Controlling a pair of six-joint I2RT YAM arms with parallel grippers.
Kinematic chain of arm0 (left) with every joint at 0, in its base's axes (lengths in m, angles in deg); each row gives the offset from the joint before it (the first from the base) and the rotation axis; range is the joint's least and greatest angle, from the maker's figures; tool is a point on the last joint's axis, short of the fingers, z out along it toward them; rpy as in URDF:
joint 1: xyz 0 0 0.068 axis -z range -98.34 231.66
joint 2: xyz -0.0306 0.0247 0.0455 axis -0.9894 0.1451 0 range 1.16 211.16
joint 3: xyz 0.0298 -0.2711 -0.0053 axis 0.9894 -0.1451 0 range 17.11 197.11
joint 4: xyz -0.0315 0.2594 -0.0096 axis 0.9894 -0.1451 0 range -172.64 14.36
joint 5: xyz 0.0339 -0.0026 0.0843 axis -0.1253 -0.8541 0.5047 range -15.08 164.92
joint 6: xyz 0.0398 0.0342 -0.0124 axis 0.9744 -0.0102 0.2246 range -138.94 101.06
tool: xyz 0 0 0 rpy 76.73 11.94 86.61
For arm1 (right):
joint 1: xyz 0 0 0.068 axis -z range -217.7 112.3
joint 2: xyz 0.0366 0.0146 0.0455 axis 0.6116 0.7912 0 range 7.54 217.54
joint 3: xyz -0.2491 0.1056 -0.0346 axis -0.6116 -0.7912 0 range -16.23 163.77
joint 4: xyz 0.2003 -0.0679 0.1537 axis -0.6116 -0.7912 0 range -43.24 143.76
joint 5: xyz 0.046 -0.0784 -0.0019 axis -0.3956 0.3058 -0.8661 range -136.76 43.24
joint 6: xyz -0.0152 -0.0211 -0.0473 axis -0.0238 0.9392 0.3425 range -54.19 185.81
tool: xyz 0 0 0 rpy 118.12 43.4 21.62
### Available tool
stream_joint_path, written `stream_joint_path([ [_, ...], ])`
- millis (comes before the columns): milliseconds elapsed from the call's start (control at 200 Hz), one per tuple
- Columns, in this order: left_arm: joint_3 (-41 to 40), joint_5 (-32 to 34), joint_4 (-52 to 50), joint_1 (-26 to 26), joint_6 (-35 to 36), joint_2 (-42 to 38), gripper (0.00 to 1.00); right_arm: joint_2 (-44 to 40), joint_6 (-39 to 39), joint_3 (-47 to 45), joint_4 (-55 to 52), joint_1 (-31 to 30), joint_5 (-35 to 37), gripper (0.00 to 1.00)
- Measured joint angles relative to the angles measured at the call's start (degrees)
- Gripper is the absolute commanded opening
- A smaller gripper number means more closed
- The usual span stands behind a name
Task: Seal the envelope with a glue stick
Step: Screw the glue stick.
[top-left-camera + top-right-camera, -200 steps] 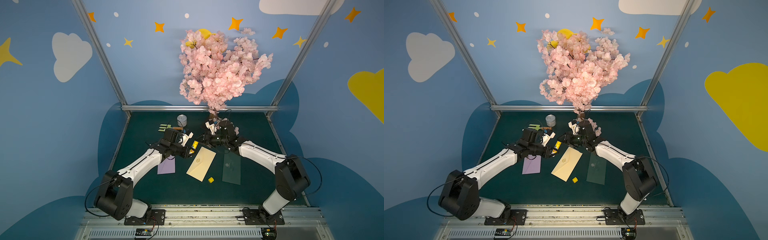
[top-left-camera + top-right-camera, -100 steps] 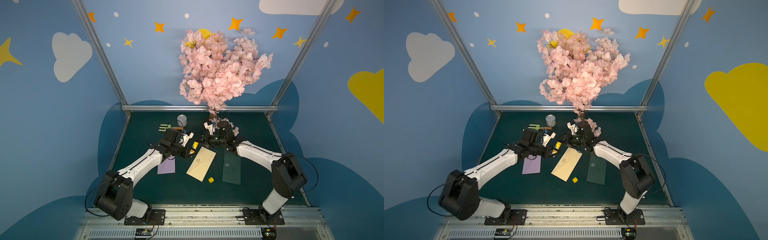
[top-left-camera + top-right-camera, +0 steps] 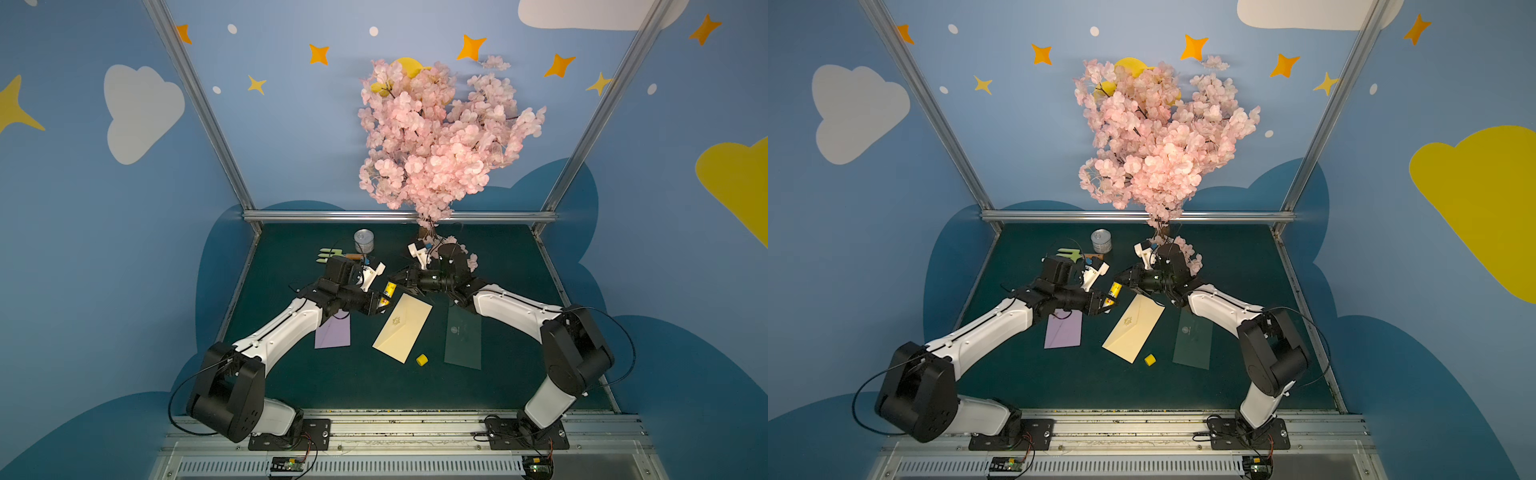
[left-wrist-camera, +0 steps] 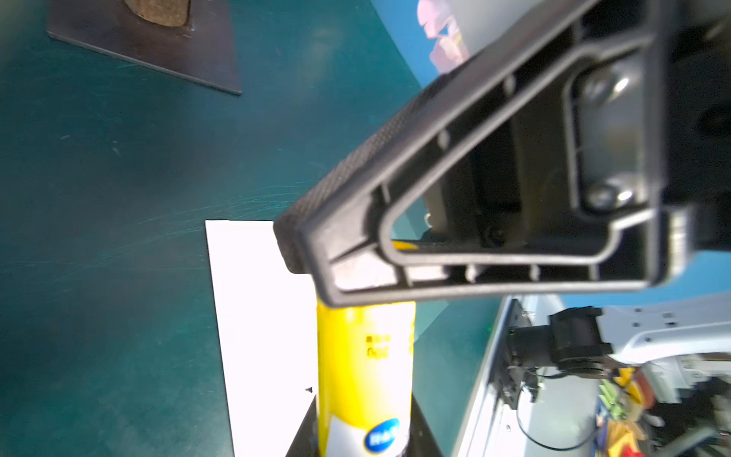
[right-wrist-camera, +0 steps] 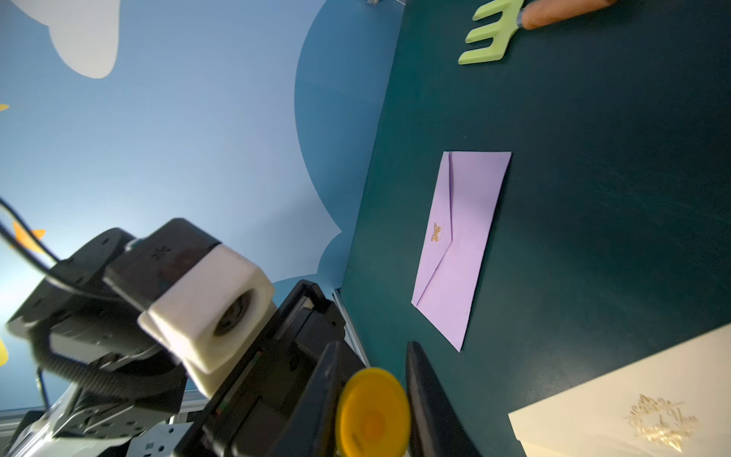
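Observation:
The cream envelope (image 3: 403, 328) (image 3: 1133, 328) lies flap side up in the middle of the mat, gold emblem showing. Just beyond its far-left corner the yellow glue stick (image 3: 389, 289) (image 3: 1114, 289) hangs tilted in the air. My left gripper (image 3: 382, 302) (image 4: 364, 435) is shut on its labelled body (image 4: 364, 356). My right gripper (image 3: 395, 279) (image 5: 374, 356) faces it, fingers (image 5: 425, 395) closed on either side of the stick's round yellow end (image 5: 374, 411). The envelope's corner also shows in the right wrist view (image 5: 633, 415).
A lilac envelope (image 3: 332, 332) lies left of the cream one, a dark green envelope (image 3: 463, 338) right of it. A small yellow cap (image 3: 422, 360) sits near the cream envelope's near corner. A tin (image 3: 363, 242), a green rake (image 3: 330, 254) and the blossom tree (image 3: 432, 137) stand at the back.
My right gripper has shifted a little left onto the glue stick's end and closed its fingers on it. The left arm and the stick have stayed put.

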Motion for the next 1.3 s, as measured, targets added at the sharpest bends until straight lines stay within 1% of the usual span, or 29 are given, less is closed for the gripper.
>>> stream_joint_path([
  [120,-1.01,-8.0,2.51,-2.4,-2.49,-0.55,0.02,-0.09,-2.86,-2.86,10.01,0.7,-4.13,0.19],
  [260,-1.29,-18.91,8.85,-4.81,-7.48,-0.81,0.02,-0.09,-7.76,-4.39,23.69,1.07,-8.85,0.19],
  [355,-1.4,-26.29,15.61,-5.66,-12.83,-0.85,0.02,0.37,-11.96,-4.7,34.12,1.38,-11.82,0.19],
  [451,-1.75,-32.15,22.29,-6.01,-18.97,-0.81,0.02,1.9,-16.74,-4.66,44.63,1.49,-14.56,0.2],
  [531,-1.99,-36.52,27.32,-6.14,-24.02,-0.09,0.02,3.1,-19.65,-4.22,50.64,1.46,-16.65,0.2],
  [586,-2.12,-38.91,30.88,-6.23,-27.28,0.57,0.02,3.37,-20.79,-3.91,52.72,1.49,-17.7,0.23],
  [631,-2.25,-40.15,33.09,-6.27,-29.07,0.79,0.02,3.34,-21.09,-3.76,53.48,1.51,-18.27,0.29],
  [661,-2.45,-40.54,34.29,-6.43,-29.94,0.79,0.02,3.34,-21.11,-3.67,53.7,1.51,-18.53,0.31],
  [716,-2.54,-40.41,34.75,-6.93,-30.01,0.76,0.02,3.06,-20.65,-3.63,52.81,1.75,-18.67,0.38],
  [731,-2.54,-40.26,34.6,-7.06,-29.86,0.76,0.03,2.95,-20.33,-3.61,51.95,1.84,-18.69,0.38],
  [761,-2.47,-39.15,33.16,-7.43,-28.5,0.57,0.02,2.64,-19.41,-3.61,49.66,1.97,-18.62,0.39],
  [831,-2.16,-35.28,26.75,-7.96,-22.88,-0.39,0.02,1.73,-16.63,-3.56,42.93,2.12,-17.35,0.42],
  [906,-1.49,-30.56,20.15,-7.98,-16.87,-1.22,0.03,1.16,-14.1,-2.6,34.16,2.27,-15.45,0.43],
  [1011,-1.09,-24.61,13.9,-7.48,-11.04,-1.51,0.02,1.11,-12.0,-1.03,25.11,2.27,-12.59,0.45],
  [1126,-1.03,-19.89,8.59,-6.69,-6.4,-1.49,0.02,1.11,-9.94,0.92,15.8,1.66,-9.29,0.48],
  [1237,-0.15,-15.72,4.17,-5.49,-2.91,-1.31,0.02,1.14,-7.21,3.72,7.98,0.94,-6.51,0.49],
  [1302,0.63,-13.53,2.19,-4.92,-1.44,-1.29,0.03,1.18,-5.75,5.22,4.28,0.22,-5.16,0.47],
])
